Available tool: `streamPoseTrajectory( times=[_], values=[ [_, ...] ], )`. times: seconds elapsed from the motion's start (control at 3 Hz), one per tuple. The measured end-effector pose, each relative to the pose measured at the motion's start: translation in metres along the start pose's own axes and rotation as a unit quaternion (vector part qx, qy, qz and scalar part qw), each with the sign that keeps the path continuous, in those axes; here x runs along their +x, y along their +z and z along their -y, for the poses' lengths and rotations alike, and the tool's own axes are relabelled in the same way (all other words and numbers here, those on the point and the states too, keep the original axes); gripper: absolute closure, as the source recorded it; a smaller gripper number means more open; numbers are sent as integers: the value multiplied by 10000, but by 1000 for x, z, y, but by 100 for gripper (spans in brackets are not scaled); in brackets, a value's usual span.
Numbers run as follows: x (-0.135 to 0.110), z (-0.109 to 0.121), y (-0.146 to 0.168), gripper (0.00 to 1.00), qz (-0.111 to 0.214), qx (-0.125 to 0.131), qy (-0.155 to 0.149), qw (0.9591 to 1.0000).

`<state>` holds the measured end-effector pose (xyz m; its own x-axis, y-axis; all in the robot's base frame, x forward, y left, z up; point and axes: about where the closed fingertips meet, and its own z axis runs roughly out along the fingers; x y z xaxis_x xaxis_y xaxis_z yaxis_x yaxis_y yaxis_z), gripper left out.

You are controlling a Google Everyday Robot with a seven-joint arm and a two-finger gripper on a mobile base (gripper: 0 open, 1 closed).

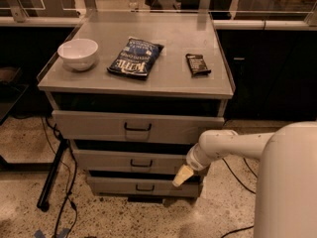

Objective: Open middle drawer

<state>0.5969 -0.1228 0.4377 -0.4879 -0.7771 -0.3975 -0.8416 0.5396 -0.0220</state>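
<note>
Cream pincer (182, 175) on white arm (233, 145) hangs by lower-right end of the wide grey metal middle drawer (109, 161), approx 4 o'clock from its black loop handle (141, 163). Pincer is wide open; can't tell if touching. On grey table (171, 43): white bowl (78, 53) at 9 o'clock, dark-blue chip bag (135, 58) centre, small dark packet (198, 64) at 3.

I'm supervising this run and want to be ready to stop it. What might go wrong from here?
The gripper sits low at the cabinet's right side, away from the handle of the middle drawer and close to the bottom drawer, so it may snag the wrong front. A hard tug might also jolt the bowl on top.
</note>
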Motion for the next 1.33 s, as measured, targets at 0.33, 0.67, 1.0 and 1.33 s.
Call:
streamPoseTrajectory(
  times=[0.33, 0.67, 1.0, 1.33],
  values=[
    [5, 5, 12, 0, -82, -46, 63, 9999],
    [14, 5, 22, 0, -212, -165, 48, 9996],
    [32, -20, 13, 0, -320, -414, -80, 9986],
    [32, -22, 13, 0, -326, -428, -86, 9985]
  ],
)
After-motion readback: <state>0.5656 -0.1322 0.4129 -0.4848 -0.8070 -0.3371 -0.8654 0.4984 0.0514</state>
